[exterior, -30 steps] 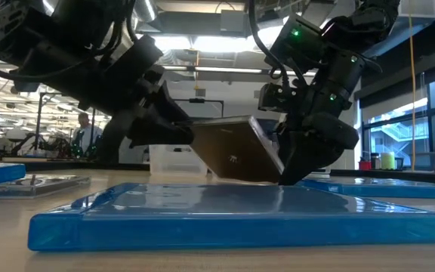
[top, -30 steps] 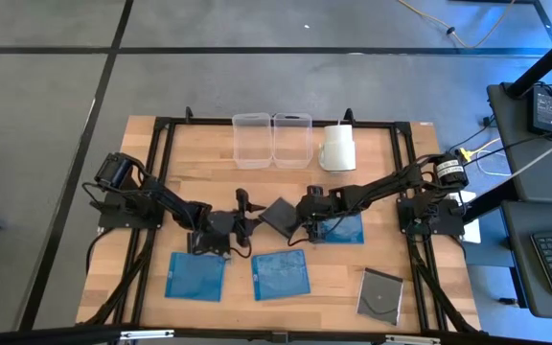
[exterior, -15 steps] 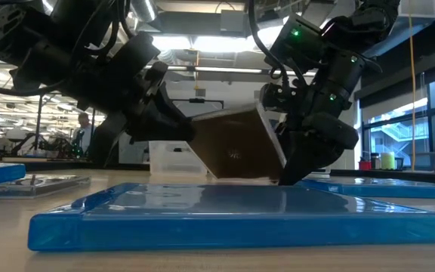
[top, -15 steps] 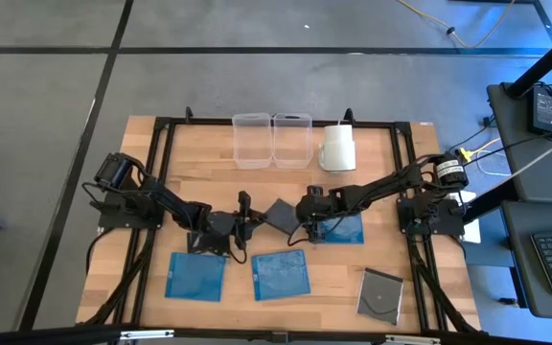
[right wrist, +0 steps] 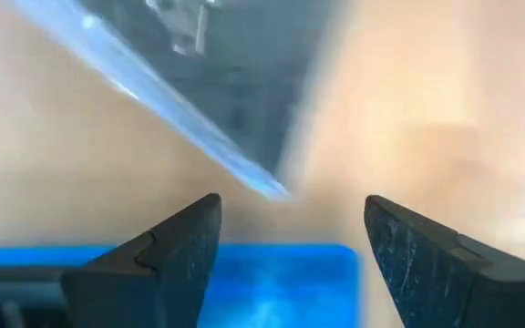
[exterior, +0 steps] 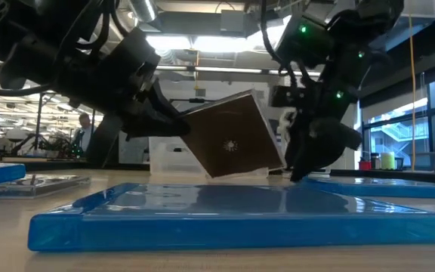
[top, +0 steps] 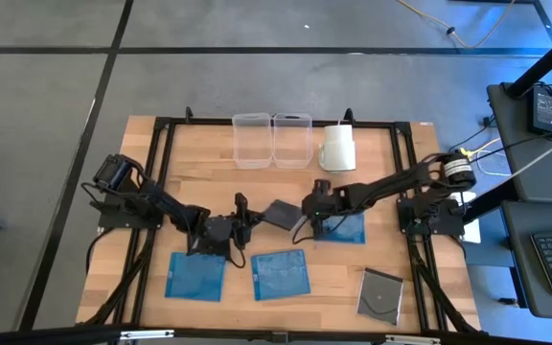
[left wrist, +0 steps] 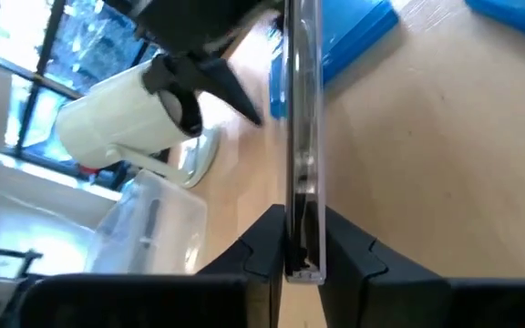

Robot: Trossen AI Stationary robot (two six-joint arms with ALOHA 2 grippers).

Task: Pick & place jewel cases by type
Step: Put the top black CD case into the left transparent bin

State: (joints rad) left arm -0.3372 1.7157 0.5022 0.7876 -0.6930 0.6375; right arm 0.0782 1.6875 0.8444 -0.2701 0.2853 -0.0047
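From above, you see three blue jewel cases point(top: 197, 276) and two dark ones: one lies at the lower right point(top: 381, 294), one is held mid-table. The left gripper point(top: 245, 218) is clamped on the held dark case point(top: 281, 213). The right gripper point(top: 307, 226) has stayed open since half a second ago, its fingers spread. In the low view, the held case hangs tilted, center frame. In the left wrist view, the fingers point(left wrist: 261, 248) squeeze its edge.

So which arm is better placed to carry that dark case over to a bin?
Left. The left gripper is shut on the dark jewel case, holding it off the table; the right gripper is open beside it, holding nothing.
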